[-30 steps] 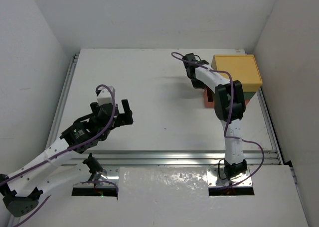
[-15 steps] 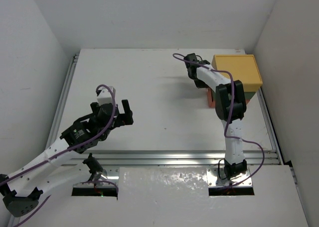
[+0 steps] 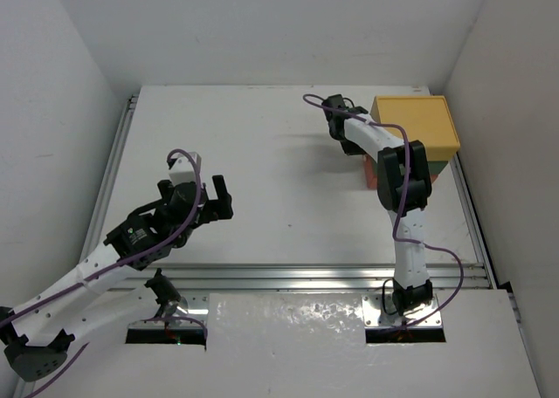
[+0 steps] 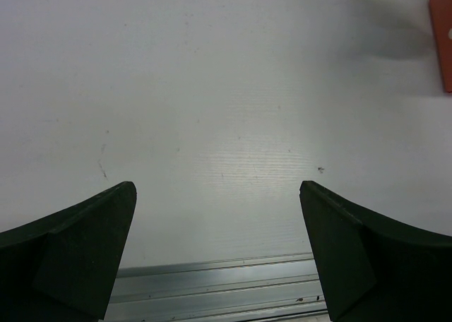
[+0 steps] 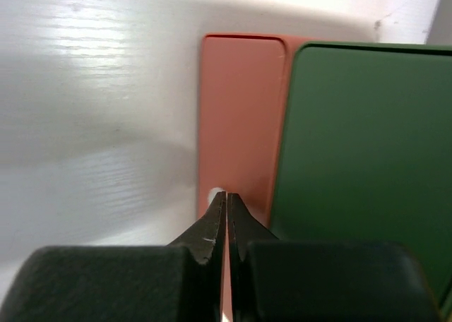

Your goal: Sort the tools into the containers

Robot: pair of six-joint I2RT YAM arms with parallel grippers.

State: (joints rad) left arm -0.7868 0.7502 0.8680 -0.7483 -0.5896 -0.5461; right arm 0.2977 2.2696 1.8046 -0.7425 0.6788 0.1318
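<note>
No tools show in any view. The containers stand stacked at the back right: the yellow top tray (image 3: 416, 124), the dark green middle tray (image 5: 360, 152) and the red-orange bottom tray (image 3: 368, 174). In the right wrist view the red-orange tray (image 5: 236, 110) sticks out to the left of the green one. My right gripper (image 5: 226, 196) is shut and empty, its tips over the red-orange tray's near lip beside a small hole. In the top view the right gripper (image 3: 349, 147) is at the stack's left side. My left gripper (image 3: 216, 197) is open and empty above bare table; it also shows in the left wrist view (image 4: 217, 195).
An aluminium rail (image 3: 306, 276) runs along the table's near edge and shows below the left fingers (image 4: 212, 287). White walls close in the table on the left, back and right. A corner of the red-orange tray (image 4: 442, 39) shows at the far right of the left wrist view.
My right gripper has shifted slightly to the right, toward the stack. The left arm has not moved.
</note>
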